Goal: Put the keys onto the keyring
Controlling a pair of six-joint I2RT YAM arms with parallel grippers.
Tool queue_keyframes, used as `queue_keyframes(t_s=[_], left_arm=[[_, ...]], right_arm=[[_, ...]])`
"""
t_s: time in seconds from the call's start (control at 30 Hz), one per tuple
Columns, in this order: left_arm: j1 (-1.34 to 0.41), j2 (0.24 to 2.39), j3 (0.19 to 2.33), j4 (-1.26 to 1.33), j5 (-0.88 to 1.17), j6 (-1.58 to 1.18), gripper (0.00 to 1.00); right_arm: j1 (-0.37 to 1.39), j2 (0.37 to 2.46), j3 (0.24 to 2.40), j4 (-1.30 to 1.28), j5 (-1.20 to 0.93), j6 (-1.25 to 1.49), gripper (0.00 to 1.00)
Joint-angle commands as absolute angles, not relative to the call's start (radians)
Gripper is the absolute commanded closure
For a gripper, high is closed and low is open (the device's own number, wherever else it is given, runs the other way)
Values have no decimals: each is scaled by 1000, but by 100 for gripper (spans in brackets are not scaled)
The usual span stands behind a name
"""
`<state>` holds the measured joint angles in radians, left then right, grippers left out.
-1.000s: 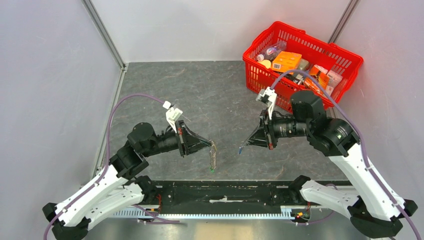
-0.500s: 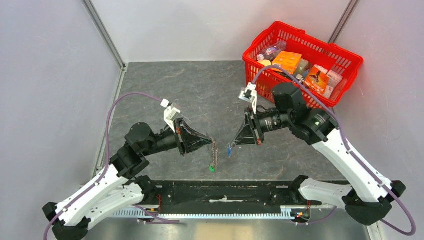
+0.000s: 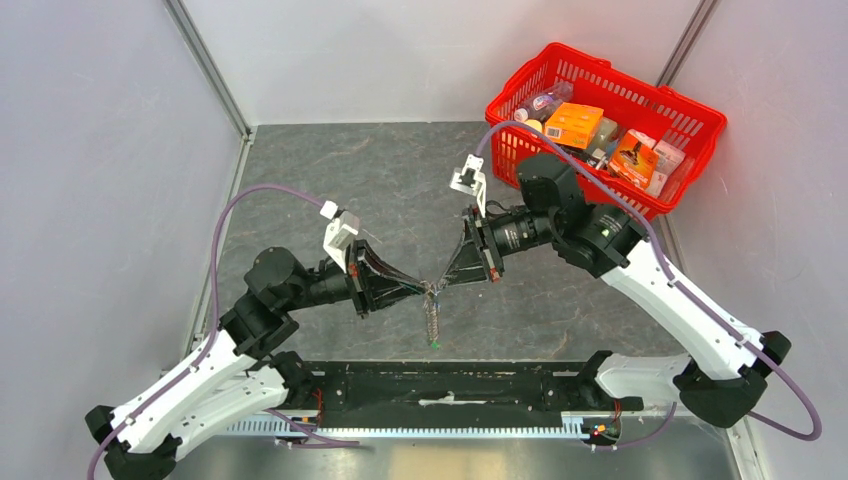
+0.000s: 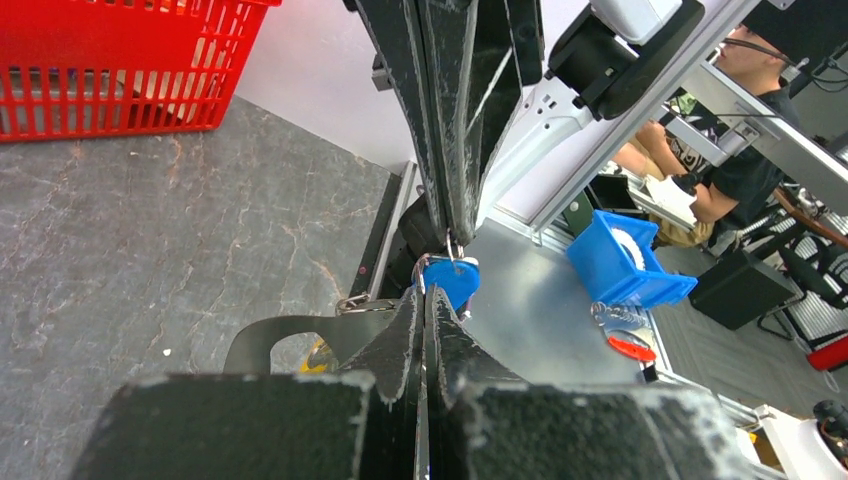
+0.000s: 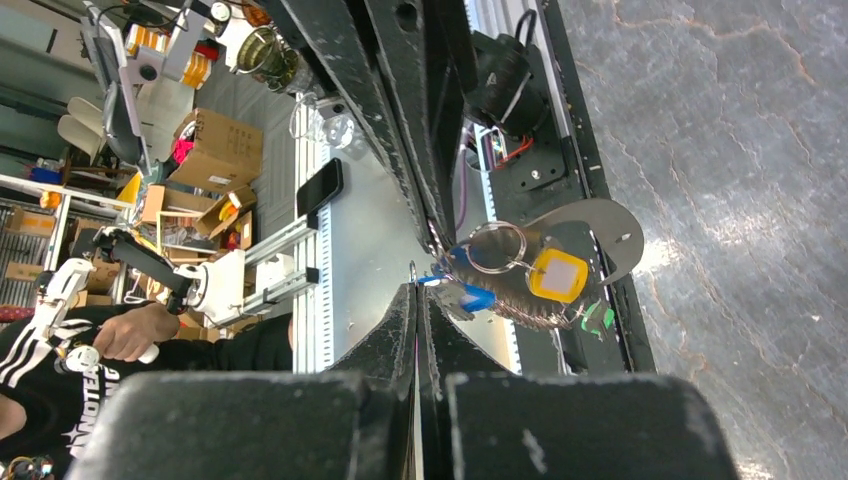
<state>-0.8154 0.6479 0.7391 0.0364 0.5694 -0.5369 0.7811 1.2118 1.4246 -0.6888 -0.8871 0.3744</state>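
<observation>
In the top view my two grippers meet tip to tip above the near middle of the table. The left gripper [image 3: 428,290] is shut on the keyring [image 3: 432,318], which hangs below it with a green tag at its end. In the left wrist view the left gripper [image 4: 427,293] pinches the small ring, with the grey strap loop [image 4: 285,335] to the left. The right gripper [image 3: 441,285] is shut on a blue-headed key [image 4: 456,279]. The right wrist view shows the right gripper [image 5: 415,290] with that key [image 5: 472,298] at its tip, beside the metal ring [image 5: 497,248] and yellow tag [image 5: 557,275].
A red basket [image 3: 512,135] full of boxes and bottles stands at the back right of the table, behind the right arm. The black base rail [image 3: 450,385] runs along the near edge. Grey walls close off the left, back and right sides.
My right arm has swung left with the blue-headed key until its tip meets the left gripper. The left gripper has barely moved, and the keyring still hangs from it.
</observation>
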Motion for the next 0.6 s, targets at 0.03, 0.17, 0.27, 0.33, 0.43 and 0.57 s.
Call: queue_keyframes(t_s=[0.03,0.17,0.27,0.33,0.43,0.57], left_arm=[[-816,631,739,110,616,-473,98],[-816,623,735,110,618,-466,98],[-816,619,735,110,625,-465,98],[-816,614,735,110,632,-465,98],[-816,611,738,113,636,-467,98],[-816,611,742,117,647,-471,98]], right_arm=[[796,1210,1495,-627,-922,404,100],[798,1218,1499,-627,-909,410,100],[800,1227,1500,-626,-901,414,100],[802,1234,1500,-621,-896,419,100],[805,1242,1505,-618,-896,426,100],[808,1246,1514,-617,-890,431,100]])
